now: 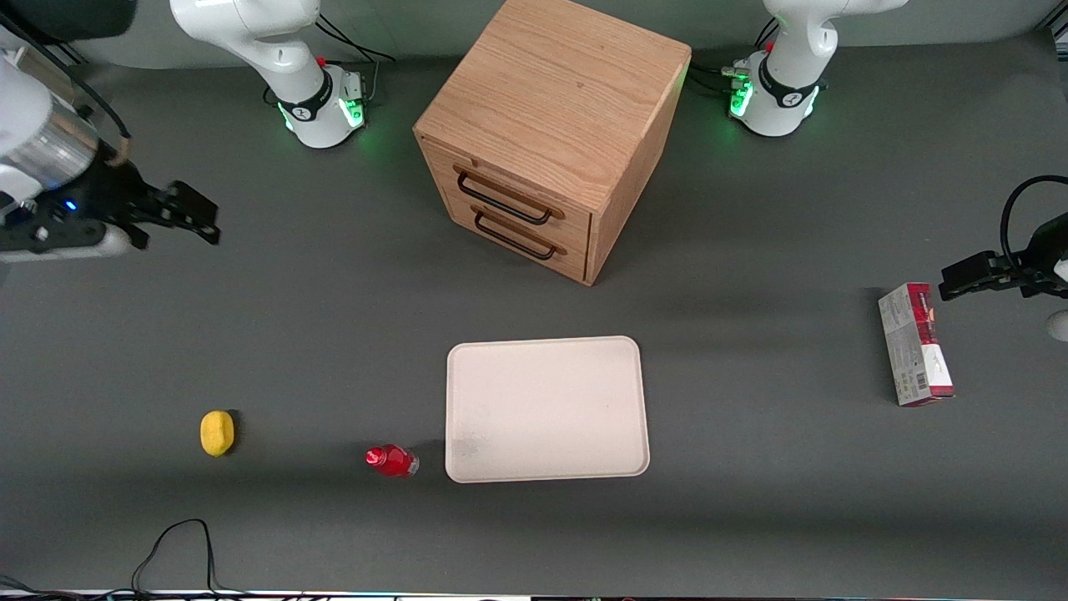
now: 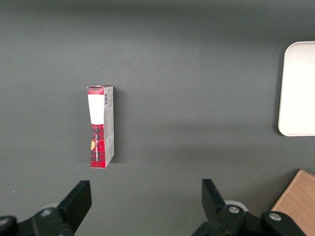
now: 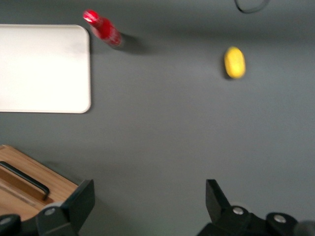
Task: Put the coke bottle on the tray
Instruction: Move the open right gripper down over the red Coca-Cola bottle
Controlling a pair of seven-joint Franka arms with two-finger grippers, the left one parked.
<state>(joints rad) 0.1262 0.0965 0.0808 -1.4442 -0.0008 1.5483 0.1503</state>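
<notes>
My hand (image 1: 196, 215) hung above the counter (image 1: 334, 334) at the working arm's end, fingers spread wide and holding nothing, coke bottle (image 1: 390, 460) well apart from it, nearer the front camera, just beside the tray (image 1: 546, 409), yellow lump (image 1: 217, 433) also nearer the camera.

Gripper (image 1: 196, 213) arm, cut off at frame edge

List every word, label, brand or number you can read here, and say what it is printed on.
None can be read.
Carton: white label panel, barcode and print, too small to read.
Coke bottle, beside the tray: label unreadable.
Arm bases: small marks, illegible.
The pincer, open, hangs above the table, nothing written.
</notes>
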